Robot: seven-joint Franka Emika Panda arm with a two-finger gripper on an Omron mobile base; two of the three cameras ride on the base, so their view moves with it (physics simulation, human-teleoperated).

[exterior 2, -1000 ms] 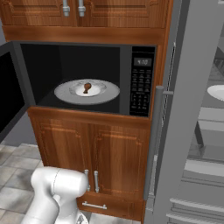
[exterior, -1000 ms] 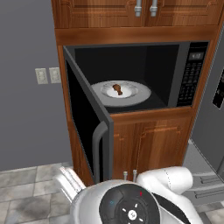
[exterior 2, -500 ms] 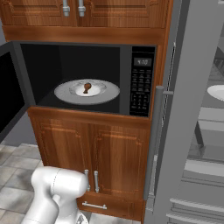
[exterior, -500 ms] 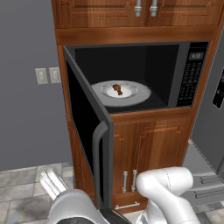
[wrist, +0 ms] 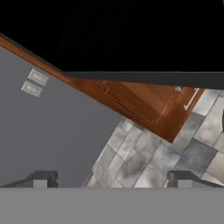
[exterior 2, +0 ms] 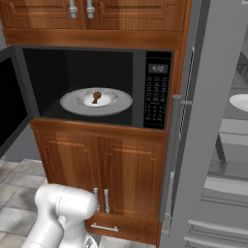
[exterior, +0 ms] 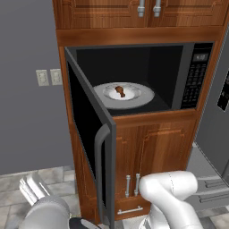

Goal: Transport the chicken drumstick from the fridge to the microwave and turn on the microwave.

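Dark fingertips (wrist: 41, 178) of the hand (wrist: 111, 180) stand wide apart, empty, below the microwave (exterior: 134, 80) door.

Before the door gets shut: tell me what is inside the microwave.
Inside the microwave lies the chicken drumstick on the round white turntable, near its middle. The open door hides nothing of it; the dark cavity corners cannot be made out.

Microwave (exterior 2: 97, 87) open, door swung out past its left edge. Chicken drumstick (exterior 2: 96, 97) on white turntable (exterior 2: 77, 103), centred in cavity. Black button panel (exterior 2: 156, 92) right of cavity. Fridge (exterior 2: 203, 145) just right of microwave, wooden cabinet doors (exterior 2: 101, 179) below.
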